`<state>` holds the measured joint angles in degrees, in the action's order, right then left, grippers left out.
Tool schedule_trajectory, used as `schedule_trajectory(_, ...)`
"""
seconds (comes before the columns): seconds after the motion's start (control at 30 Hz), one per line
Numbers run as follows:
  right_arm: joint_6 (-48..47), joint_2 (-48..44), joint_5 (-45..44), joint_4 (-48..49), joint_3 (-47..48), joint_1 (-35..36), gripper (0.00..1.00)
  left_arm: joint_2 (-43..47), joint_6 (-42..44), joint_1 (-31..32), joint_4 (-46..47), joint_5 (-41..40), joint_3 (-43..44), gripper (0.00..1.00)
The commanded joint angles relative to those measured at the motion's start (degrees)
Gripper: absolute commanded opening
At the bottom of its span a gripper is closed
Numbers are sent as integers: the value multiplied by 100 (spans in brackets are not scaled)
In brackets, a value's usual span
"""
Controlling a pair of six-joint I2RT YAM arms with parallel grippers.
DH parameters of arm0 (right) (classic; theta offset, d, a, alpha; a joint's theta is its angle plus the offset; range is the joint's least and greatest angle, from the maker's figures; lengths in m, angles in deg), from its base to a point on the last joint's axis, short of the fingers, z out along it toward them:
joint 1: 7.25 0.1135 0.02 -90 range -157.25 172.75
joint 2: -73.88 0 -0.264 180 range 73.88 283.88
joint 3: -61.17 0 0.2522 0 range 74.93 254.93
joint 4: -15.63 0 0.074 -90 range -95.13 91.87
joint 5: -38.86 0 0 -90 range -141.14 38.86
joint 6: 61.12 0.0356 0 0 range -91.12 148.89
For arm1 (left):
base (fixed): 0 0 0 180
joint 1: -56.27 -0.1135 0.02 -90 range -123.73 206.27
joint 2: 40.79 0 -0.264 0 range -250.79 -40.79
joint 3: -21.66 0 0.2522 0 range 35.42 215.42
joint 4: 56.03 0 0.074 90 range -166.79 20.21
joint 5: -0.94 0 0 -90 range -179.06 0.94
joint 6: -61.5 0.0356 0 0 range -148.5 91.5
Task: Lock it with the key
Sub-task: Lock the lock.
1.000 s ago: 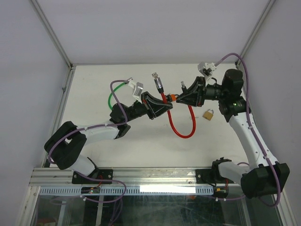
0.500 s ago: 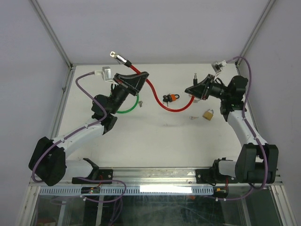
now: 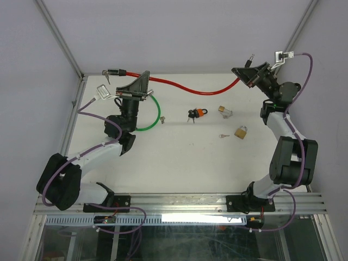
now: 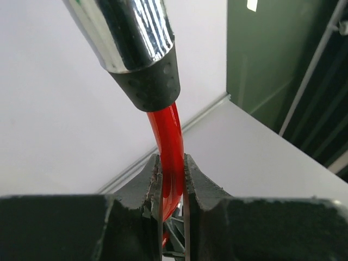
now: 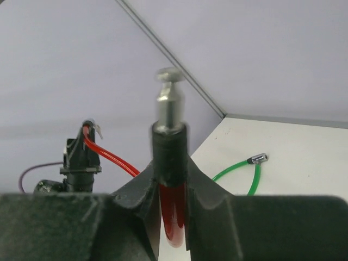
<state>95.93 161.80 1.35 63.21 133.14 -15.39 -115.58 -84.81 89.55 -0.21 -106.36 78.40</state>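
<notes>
A loose key (image 3: 223, 136) lies flat on the white table (image 3: 179, 168), to the near right of the orange padlock (image 3: 199, 112) that sits at the table's middle. Neither arm touches it. A brass padlock (image 3: 240, 131) sits just beside the key, farther to the right of the orange padlock. A smaller padlock (image 3: 224, 111) rests near the orange padlock's right side, apart from it.

To the left of the orange padlock a green cable (image 3: 155, 117) curves across the table, and its metal tip is the end nearest the padlock.

Beyond and above the orange padlock, both arms reach up toward the table's far edge. A red cable (image 3: 190, 89) hangs in a shallow sag between them, held in the air.

The left end effector (image 3: 145, 81), up and to the far left of the orange padlock, is clamped narrow on the red cable. Its wrist camera shows both fingers pressed against the red sheath, with a black collar and a chrome end (image 4: 128, 32) sticking out past the grip.

The right end effector (image 3: 243, 73), up and to the far right of the orange padlock, is pinched onto the cable's other end. Its fingers close on a black sleeve, the red sheath shows below them, and a metal pin (image 5: 170, 95) stands up out of the grip.
</notes>
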Motion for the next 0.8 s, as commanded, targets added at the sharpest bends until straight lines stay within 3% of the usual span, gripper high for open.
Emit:
schedule_trajectory(0.0,357,61,-487,458,231,-20,26,-221,-914,12,1472,-833,-175,0)
schedule_trajectory(0.27,145,37,-609,413,-14,260,46,-1097,-1310,116,1843,-854,871,0)
schedule_trajectory(0.43,-132,39,-894,576,-32,486,47,-1413,-1428,349,2016,-937,1169,0)
schedule_trajectory(0.6,170,176,-1295,1300,14,489,46,-1423,-1462,494,2052,-1016,1126,0)
schedule_trajectory(0.77,228,213,-1325,924,609,495,48,-1480,-1473,683,1983,-960,1040,0)
